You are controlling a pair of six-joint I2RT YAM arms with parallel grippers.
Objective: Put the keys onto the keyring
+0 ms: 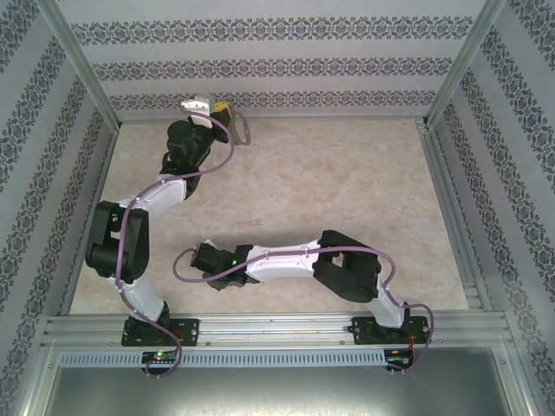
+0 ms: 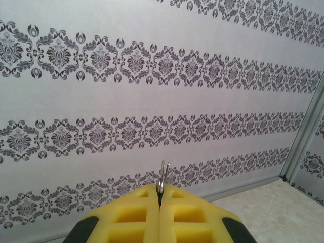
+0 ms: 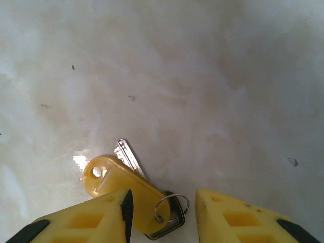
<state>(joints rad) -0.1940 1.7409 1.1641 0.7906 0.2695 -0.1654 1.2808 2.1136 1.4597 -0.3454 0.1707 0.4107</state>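
Most of the small grey metal keyring (image 2: 162, 177) is hidden. Just a thin bent bit of wire pokes up from the seam where the yellow foam left fingers (image 2: 139, 212) are pressed tight together on it, so its shape is hard to make out. That arm reaches to the far left of the table and holds the keyring up in the air, close to the far wall (image 1: 286, 65). The small silver key (image 3: 129, 155) lies flat on the surface (image 3: 212, 76), low down between the yellow right fingers (image 3: 96, 220). These stand apart, one on each side of it. Only the key's thin blade shows well. Its head is tucked under a yellow oval plastic tag (image 3: 119, 185) with a little hole at one end, and only its dark end pokes out, just above the bottom edge of the picture. A small silver wire ring (image 3: 171, 205) sits where tag and key meet. One right finger covers the tag's lower edge, and it is not clear if it touches. A pale mark on the tag is too blurry to read. The surface looks like smooth, creamy stone with soft cloudy patches, a few dark specks and a bright shiny spot beside the tag. The walls are white with rows of dark grey flower shapes, and shiny metal posts (image 1: 84, 69) stand at the corners. A silver rail (image 1: 277, 328) along the near edge holds both arm bases.
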